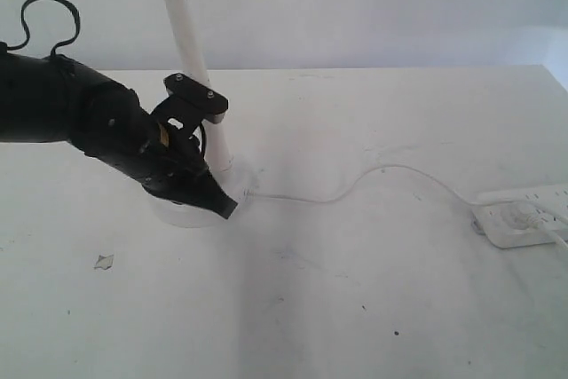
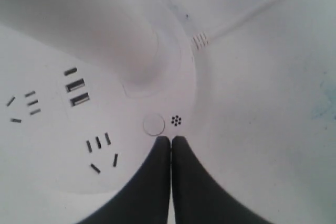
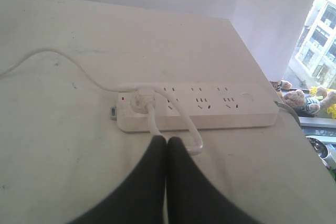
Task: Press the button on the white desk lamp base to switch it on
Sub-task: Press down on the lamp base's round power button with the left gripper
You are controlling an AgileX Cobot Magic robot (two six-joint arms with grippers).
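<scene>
Left wrist view: left gripper (image 2: pixel 170 139), fingers together, tips just beside the button (image 2: pixel 154 124) on the white desk lamp base (image 2: pixel 52 150).

**Matte black all over**

The left arm (image 1: pixel 80 113) is chunky and black, with a thin black cable (image 1: pixel 49 15) looping off the top. A flat bracket (image 1: pixel 195 97) carries two pale screws (image 1: pixel 179 78), plus a yellow mark (image 1: pixel 164 135). The left gripper (image 1: pixel 227 208) and right gripper (image 3: pixel 167 141) have smooth tapering black fingers (image 2: pixel 149 182).

Button (image 2: pixel 154 124): small, round, white, just beside the stem's (image 2: pixel 105 30) foot.
Lamp base (image 2: pixel 58 150): round white disc, dark slots, lying flat under the stem.
</scene>
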